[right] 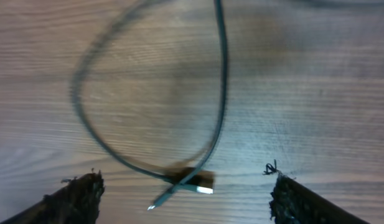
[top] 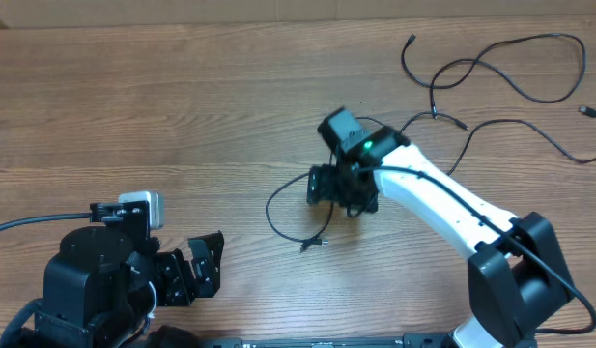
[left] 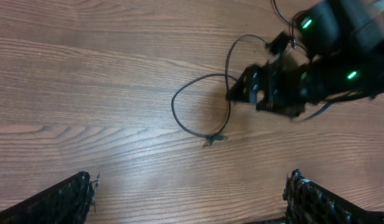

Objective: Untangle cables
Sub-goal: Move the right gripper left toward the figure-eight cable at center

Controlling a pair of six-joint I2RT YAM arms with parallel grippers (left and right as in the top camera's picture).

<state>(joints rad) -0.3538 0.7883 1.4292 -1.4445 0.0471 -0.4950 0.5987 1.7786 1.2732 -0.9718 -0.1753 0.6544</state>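
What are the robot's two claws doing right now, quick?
Left gripper: open, holding nothing.
Right gripper: open over the looped cable, not gripping it.

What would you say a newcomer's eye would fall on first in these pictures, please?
Probably the white right arm reaching to the middle of the wooden table, where the right tool, open, hangs over a thin black cable loop ending in a small plug. Next come the other thin black cables sprawled loose at the far right, and the left tool, open, at the near left edge.
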